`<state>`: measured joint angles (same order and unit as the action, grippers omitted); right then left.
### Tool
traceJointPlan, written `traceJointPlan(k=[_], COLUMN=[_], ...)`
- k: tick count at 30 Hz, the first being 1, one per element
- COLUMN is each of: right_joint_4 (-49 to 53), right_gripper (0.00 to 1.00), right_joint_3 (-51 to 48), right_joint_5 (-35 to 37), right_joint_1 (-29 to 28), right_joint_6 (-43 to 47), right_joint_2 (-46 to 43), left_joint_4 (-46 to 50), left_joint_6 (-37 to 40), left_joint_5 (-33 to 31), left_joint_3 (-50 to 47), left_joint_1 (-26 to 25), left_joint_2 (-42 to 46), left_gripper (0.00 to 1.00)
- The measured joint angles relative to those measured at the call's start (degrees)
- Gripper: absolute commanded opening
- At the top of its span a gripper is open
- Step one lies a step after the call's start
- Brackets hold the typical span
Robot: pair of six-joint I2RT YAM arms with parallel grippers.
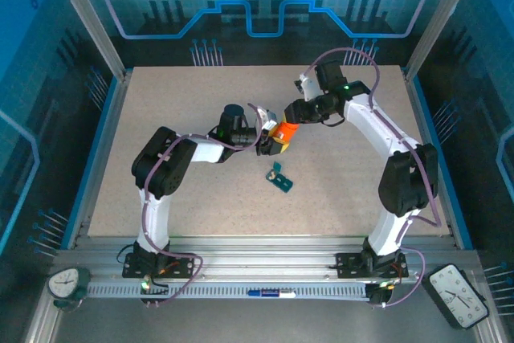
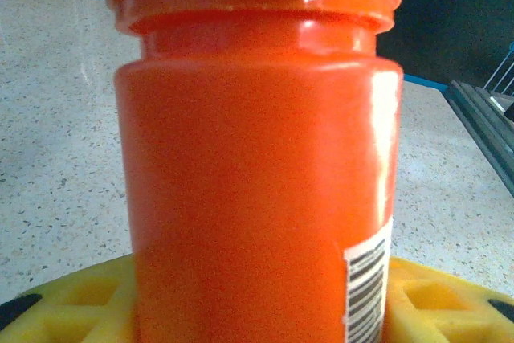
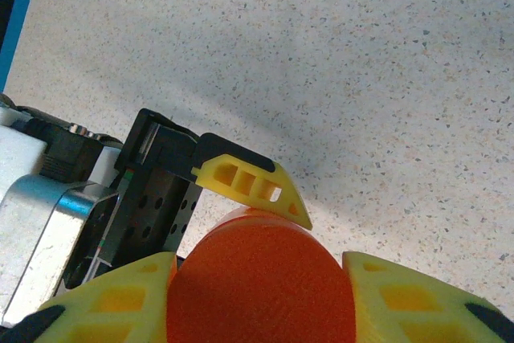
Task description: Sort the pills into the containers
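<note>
Teamwork is showing: left gripper [image 1: 266, 144] is clamping the orange bottle [image 2: 257, 182] steady while right gripper [image 3: 261, 311] is pinching its cap [image 3: 257, 255], likely for unscrewing.

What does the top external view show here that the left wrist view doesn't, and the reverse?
Top external: the teal pill box lying on the table, apart from both arms and nearer their bases than the bottle. Left wrist: the barcode label on the side of the orange bottle. Both: that bottle, with the left gripper closed on its body and the right gripper at its cap.
</note>
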<state>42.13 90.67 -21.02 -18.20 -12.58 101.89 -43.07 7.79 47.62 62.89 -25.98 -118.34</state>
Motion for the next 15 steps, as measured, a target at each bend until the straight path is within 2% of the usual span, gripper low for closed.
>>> traceJointPlan(k=[6,15], right_joint_4=[-2.3,-7.6], right_gripper=[0.27,0.27], right_joint_3=[-1.4,-3.6], right_joint_5=[-0.6,-5.4], right_joint_1=[0.0,1.1], right_joint_6=[-2.4,-7.9], right_joint_2=[0.0,0.0], left_joint_4=[0.0,-0.1], left_joint_6=[-0.5,-0.6], left_joint_5=[-0.2,-0.4], left_joint_3=[-0.3,-0.5], left_joint_1=[0.2,1.0], left_joint_2=[0.0,0.0], left_gripper=[0.00,0.00])
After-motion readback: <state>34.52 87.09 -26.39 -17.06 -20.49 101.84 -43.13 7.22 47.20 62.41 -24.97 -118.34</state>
